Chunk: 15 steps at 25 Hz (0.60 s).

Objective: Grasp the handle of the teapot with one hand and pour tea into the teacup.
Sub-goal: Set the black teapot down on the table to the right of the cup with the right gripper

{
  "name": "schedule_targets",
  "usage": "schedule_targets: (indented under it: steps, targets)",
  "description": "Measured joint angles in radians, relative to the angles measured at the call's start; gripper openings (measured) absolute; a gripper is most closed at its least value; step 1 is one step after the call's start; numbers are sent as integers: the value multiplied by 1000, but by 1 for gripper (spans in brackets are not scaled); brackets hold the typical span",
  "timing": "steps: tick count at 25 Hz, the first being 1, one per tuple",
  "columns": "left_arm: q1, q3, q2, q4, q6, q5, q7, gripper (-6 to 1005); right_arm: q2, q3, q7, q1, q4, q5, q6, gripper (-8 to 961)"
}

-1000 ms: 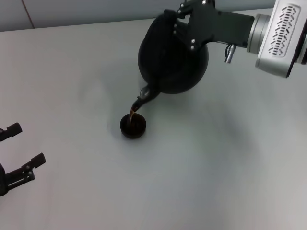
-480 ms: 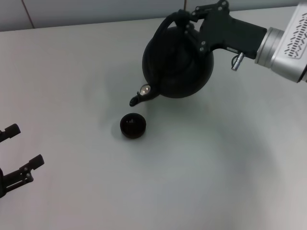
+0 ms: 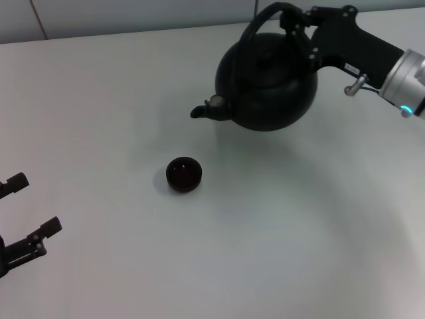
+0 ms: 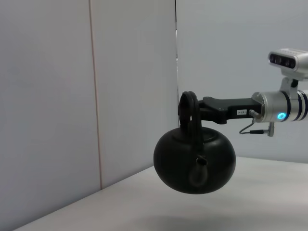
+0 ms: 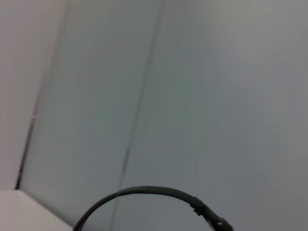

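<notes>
The black round teapot (image 3: 269, 83) hangs level above the table at the back right, its short spout (image 3: 202, 109) pointing left. My right gripper (image 3: 297, 21) is shut on the top of its arched handle (image 3: 260, 23). The left wrist view shows the teapot (image 4: 195, 161) from the spout side, clear of the table, with the handle (image 4: 188, 108) in the right gripper (image 4: 211, 107). The small dark teacup (image 3: 184, 174) stands on the table, in front of and below the spout, apart from it. No tea runs from the spout; tea in the cup is too dark to tell. My left gripper (image 3: 36, 203) rests open at the front left.
The white tabletop (image 3: 279, 239) spreads around the cup. A pale wall (image 4: 130, 72) rises behind the table. In the right wrist view only the wall, a thin black arc (image 5: 144, 191) and a corner of the white table appear.
The teapot has tipped back from its pouring tilt to level and moved back and to the right, away from the teacup. The stream of tea has stopped. The left arm has not moved.
</notes>
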State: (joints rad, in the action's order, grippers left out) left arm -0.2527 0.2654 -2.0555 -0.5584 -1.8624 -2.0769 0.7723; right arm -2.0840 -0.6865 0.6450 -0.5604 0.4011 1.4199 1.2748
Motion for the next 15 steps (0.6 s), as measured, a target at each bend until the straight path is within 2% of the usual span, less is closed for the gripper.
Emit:
schedule_targets:
  steps: [7,15]
  targets:
    - [3,1,-1,0,-9,0,-7,859,-3,7,15,55,-20,-14,18,99]
    - [2,6,-2,1,-11,0,-7,859,0,12,-28,68,-85,-47,8,101]
